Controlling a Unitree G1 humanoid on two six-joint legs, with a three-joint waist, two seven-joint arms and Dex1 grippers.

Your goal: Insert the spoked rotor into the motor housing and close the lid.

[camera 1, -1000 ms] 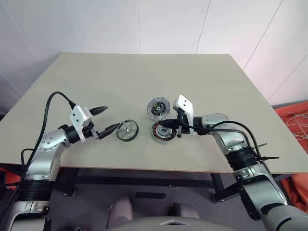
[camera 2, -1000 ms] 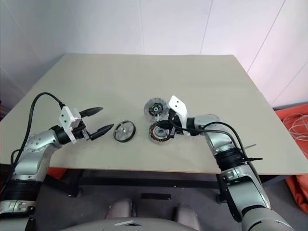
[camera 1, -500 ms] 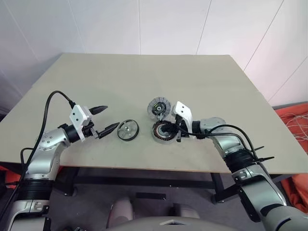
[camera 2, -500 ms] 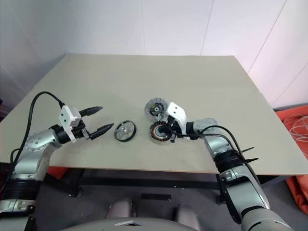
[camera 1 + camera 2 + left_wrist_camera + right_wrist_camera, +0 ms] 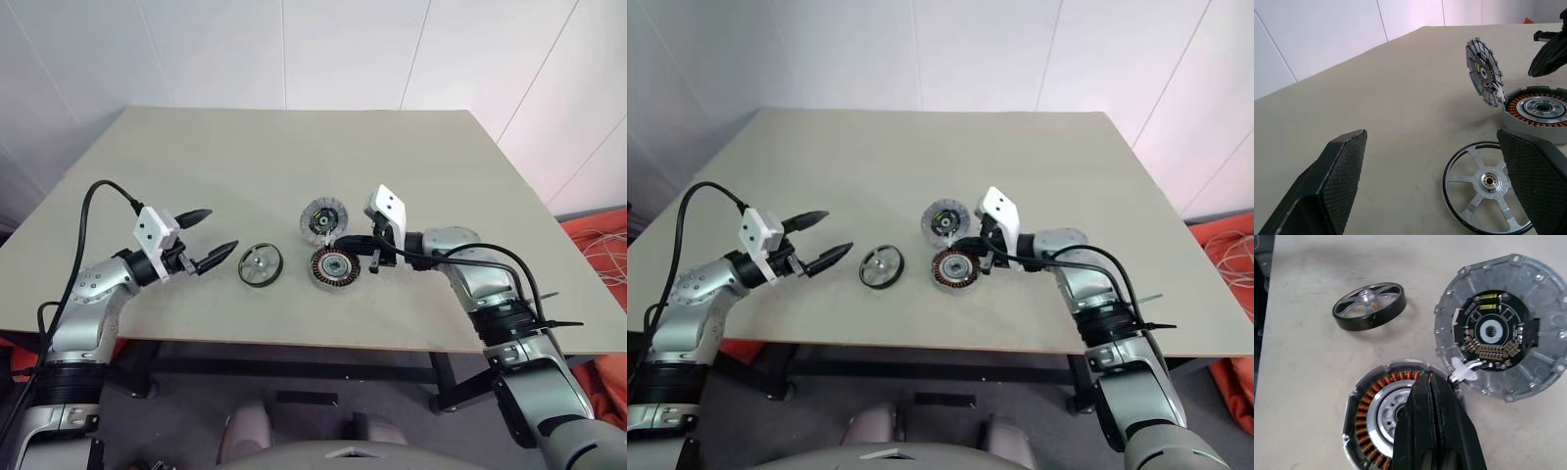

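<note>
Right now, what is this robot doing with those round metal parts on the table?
It is assembling a motor. The spoked rotor lies tilted on the table, not yet inserted, just beyond the open fingers of the left gripper. The right gripper, fingers shut and holding nothing, hangs over the edge of the motor housing. The lid stands tilted open against the housing's far side.

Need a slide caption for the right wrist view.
Shut right gripper over the motor housing, lid propped open, spoked rotor lying apart.
</note>
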